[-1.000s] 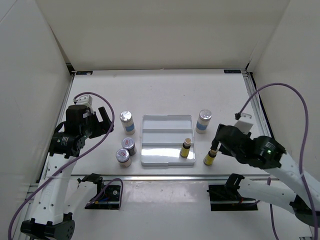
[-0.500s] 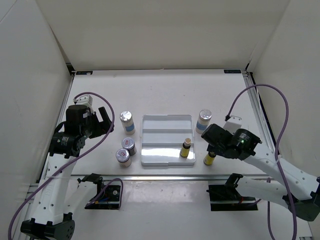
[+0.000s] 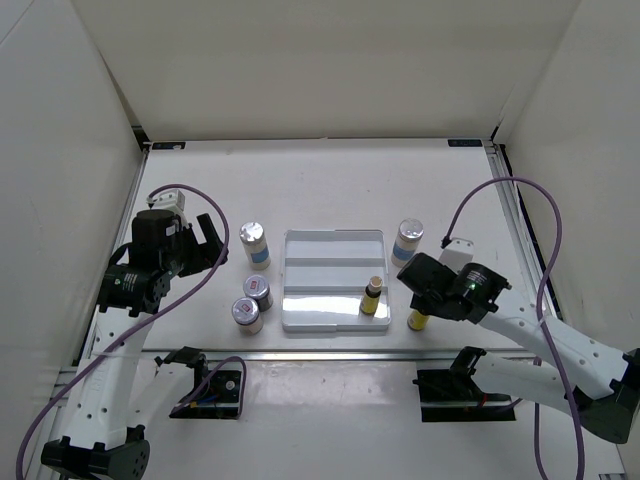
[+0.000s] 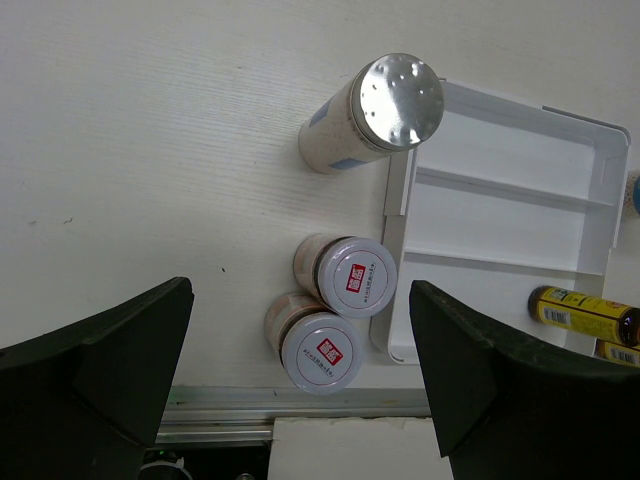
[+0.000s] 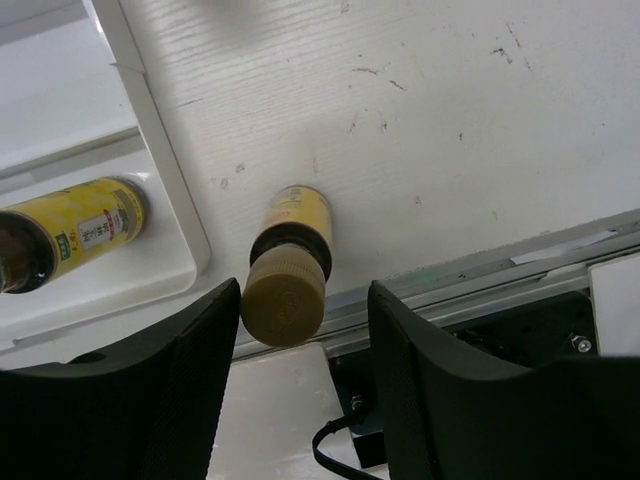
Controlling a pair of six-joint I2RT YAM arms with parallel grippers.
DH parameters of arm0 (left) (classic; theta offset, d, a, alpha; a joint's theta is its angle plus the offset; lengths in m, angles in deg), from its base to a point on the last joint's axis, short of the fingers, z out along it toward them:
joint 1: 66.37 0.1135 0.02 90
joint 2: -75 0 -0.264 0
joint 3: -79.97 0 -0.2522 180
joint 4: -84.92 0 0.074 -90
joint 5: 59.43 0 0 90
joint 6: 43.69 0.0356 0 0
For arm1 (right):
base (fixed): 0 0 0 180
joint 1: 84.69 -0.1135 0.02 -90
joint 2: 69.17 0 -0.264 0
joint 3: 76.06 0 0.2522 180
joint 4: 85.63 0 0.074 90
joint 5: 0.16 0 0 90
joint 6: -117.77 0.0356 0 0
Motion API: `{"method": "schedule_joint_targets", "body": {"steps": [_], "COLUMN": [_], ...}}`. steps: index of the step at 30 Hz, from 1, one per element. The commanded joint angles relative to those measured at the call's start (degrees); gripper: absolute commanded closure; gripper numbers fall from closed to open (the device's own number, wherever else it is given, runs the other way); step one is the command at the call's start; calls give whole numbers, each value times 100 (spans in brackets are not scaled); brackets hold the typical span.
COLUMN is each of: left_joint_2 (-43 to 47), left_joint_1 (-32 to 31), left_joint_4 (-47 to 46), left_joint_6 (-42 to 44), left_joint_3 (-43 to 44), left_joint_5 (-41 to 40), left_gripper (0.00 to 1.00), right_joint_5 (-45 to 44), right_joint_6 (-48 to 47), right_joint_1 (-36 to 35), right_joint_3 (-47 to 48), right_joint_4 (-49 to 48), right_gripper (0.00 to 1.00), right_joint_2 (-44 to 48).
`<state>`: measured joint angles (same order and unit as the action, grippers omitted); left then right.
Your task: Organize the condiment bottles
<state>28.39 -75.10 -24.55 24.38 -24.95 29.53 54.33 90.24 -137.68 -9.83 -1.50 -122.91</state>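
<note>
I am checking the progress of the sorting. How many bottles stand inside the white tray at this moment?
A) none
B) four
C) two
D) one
D: only one yellow bottle stands inside the white tray, in its near right corner, while the second yellow bottle is on the table beside it.

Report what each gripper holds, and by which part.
Nothing is held. The right gripper's open jaws straddle the cap of the yellow bottle beside the tray; the left gripper hangs open, empty.
</note>
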Motion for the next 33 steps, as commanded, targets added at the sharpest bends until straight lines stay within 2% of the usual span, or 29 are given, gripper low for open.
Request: {"method": "schedule_joint_targets", "body": {"steps": [1, 7, 11, 17, 18, 19, 26, 33], "left_joint_2": [82, 82, 82, 82, 82, 82, 82, 82], "left_joint_1": [29, 29, 29, 29, 29, 29, 29, 29], "left_joint_4": [-8, -8, -8, -8, -8, -8, -8, -8], "left_joint_6": [14, 14, 14, 14, 14, 14, 14, 14], "left_joint_3": [-24, -24, -24, -24, -24, -24, -24, -24], "left_joint_5": [51, 51, 51, 51, 51, 51, 51, 51], "left_gripper": [0, 0, 0, 0, 0, 0, 0, 0], "right_joint_5": [-106, -158, -158, -632, -729, -791, -1011, -1529], "right_joint_6": [-156, -350, -403, -219, -271, -358, -1211, -1984], "right_joint_1": [17, 17, 17, 17, 17, 17, -106, -1018], "right_joint_3": [-87, -88, -35, 878, 1053, 1438, 2925, 4464], "right_joint_4": [-391, -585, -586, 343, 433, 486, 382, -136], "right_gripper": [43, 56, 76, 89, 98, 100, 100, 100], "right_joint_2": [39, -22, -76, -76, -128, -128, -873, -2289]}}
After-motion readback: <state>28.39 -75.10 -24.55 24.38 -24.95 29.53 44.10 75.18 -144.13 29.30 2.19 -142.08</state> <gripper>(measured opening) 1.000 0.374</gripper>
